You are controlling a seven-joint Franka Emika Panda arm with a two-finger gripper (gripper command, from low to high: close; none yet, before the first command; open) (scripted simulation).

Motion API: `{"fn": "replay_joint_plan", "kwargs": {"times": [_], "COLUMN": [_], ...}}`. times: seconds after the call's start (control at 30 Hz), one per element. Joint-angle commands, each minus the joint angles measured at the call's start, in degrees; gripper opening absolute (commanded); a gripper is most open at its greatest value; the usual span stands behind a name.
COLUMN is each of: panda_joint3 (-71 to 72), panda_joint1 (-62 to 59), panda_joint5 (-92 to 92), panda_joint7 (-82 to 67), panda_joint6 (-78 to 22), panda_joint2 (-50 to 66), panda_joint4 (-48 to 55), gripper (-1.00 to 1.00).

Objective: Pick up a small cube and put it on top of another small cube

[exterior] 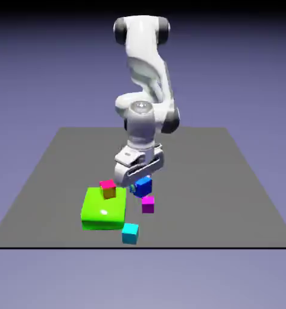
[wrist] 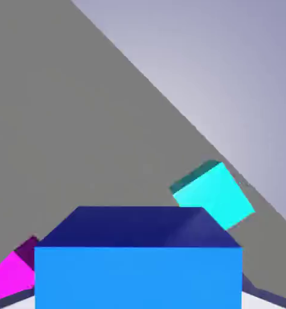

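Blue cube point(exterior: 143, 187), clamped between my closed jaws point(exterior: 134, 186), behind the magenta cube point(exterior: 148, 205), toward the tabletop's point(exterior: 200, 193) near edge; best lifted straight, kept level, carried clear of magenta's top, then centred before lowering

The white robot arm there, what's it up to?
The arm's gripper is closed on a small blue cube. The magenta cube, which the blue one is meant to go on, sits nearby with nothing on top, so the stacking isn't done. A cyan cube and a green block carrying a pink-topped cube are also on the table.
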Motion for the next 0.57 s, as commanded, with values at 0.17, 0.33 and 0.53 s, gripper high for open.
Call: {"fn": "replay_joint_plan", "kwargs": {"times": [0.17, 0.33, 0.53], "panda_joint3": [-0.86, -1.83, -2.29], "panda_joint1": [-12.48, -14.0, -13.81], "panda_joint5": [-6.54, -6.23, -5.53], "panda_joint7": [11.4, 11.94, 11.3], "panda_joint6": [-3.19, 3.8, 7.89], "panda_joint2": [-12.42, -8.49, -5.31], "panda_joint4": [-8.64, -11.74, -12.73], "gripper": [-1.0, -1.0, 1.0]}}
